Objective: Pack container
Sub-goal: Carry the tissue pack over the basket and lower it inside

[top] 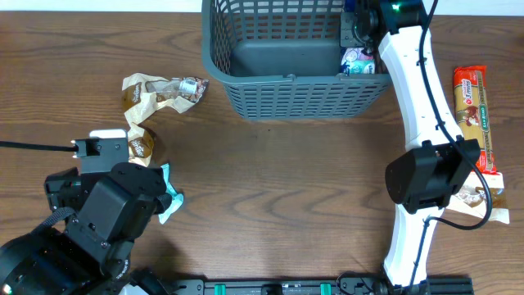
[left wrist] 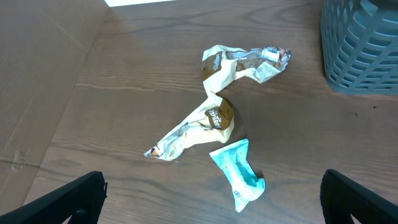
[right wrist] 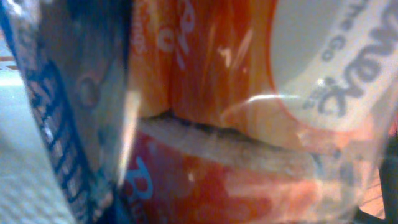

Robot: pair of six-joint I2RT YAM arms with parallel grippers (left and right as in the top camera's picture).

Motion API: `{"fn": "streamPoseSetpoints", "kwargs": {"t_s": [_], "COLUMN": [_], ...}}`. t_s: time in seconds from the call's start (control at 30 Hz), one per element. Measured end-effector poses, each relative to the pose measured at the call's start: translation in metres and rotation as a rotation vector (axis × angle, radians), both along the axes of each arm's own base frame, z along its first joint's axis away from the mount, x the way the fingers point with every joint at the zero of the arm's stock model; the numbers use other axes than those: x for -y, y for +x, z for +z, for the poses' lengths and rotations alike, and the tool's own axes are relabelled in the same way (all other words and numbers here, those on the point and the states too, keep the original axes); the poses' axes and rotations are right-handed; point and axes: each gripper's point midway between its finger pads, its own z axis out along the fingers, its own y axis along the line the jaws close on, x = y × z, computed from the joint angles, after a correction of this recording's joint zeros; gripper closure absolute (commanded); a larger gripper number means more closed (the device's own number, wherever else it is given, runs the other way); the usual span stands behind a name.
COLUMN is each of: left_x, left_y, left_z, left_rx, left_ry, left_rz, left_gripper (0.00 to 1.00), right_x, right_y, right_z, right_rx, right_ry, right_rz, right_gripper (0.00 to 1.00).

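1. The left end effector (left wrist: 216, 204) is pictured spread wide and empty above the tabletop (top: 286, 180). A teal packet (left wrist: 238, 176) lies just ahead of it, and a crumpled tan wrapper (left wrist: 214, 109) lies beyond that.
2. The container (top: 286, 82) is seen upright at the far edge of the tabletop, near the middle. The left part of its floor is bare.
3. The right end effector (top: 360, 33) is shown lowered into the container's right-hand corner, above a small packet (top: 358, 59). The wrist view is filled by orange, red and blue packaging pressed close to the lens. It cannot be told whether the jaws are clamped on it.
4. The step in hand is judged to be placement in that corner. It would be done best with the packet let go low and flat against the wall, so that the bare floor is kept free. The arm would then be raised straight up past the rim before any sideways swing.
5. At far right, a long orange packet (top: 475, 115) and a pale packet (top: 479, 201) lie outside the container, not yet packed.
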Motion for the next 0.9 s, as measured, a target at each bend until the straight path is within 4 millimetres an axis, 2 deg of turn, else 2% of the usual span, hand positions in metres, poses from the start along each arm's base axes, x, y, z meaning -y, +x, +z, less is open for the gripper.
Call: {"fn": "streamPoseSetpoints", "kwargs": {"t_s": [0.07,0.2,0.4,0.57,0.67,0.7,0.9], "left_x": [0.000,0.000,0.000,0.000,0.000,-0.001,-0.003], "left_y": [0.000,0.000,0.000,0.000,-0.001,-0.001,-0.003], "left_z": [0.000,0.000,0.000,0.000,-0.001,-0.001,-0.003], "left_rx": [0.000,0.000,0.000,0.000,-0.004,-0.006,-0.018], "left_ry": [0.000,0.000,0.000,0.000,0.003,0.004,0.014], "left_rz": [0.000,0.000,0.000,0.000,0.000,0.000,0.000], "left_gripper": [0.01,0.01,0.01,0.01,0.01,0.01,0.02], "right_x": [0.000,0.000,-0.002,-0.003,-0.004,-0.004,-0.006], "right_y": [0.000,0.001,-0.003,-0.003,-0.004,-0.004,-0.004], "right_z": [-0.001,-0.008,-0.015,-0.015,-0.016,-0.016,-0.016], "right_rx": [-0.001,-0.007,-0.029,-0.033,-0.036,-0.036,-0.037], "right_ry": [0.000,-0.001,0.009,0.016,0.017,0.020,0.031], "right_rz": [0.000,-0.001,0.004,0.008,0.009,0.007,0.018], "right_gripper": [0.96,0.82,0.76,0.66,0.51,0.49,0.45]}}
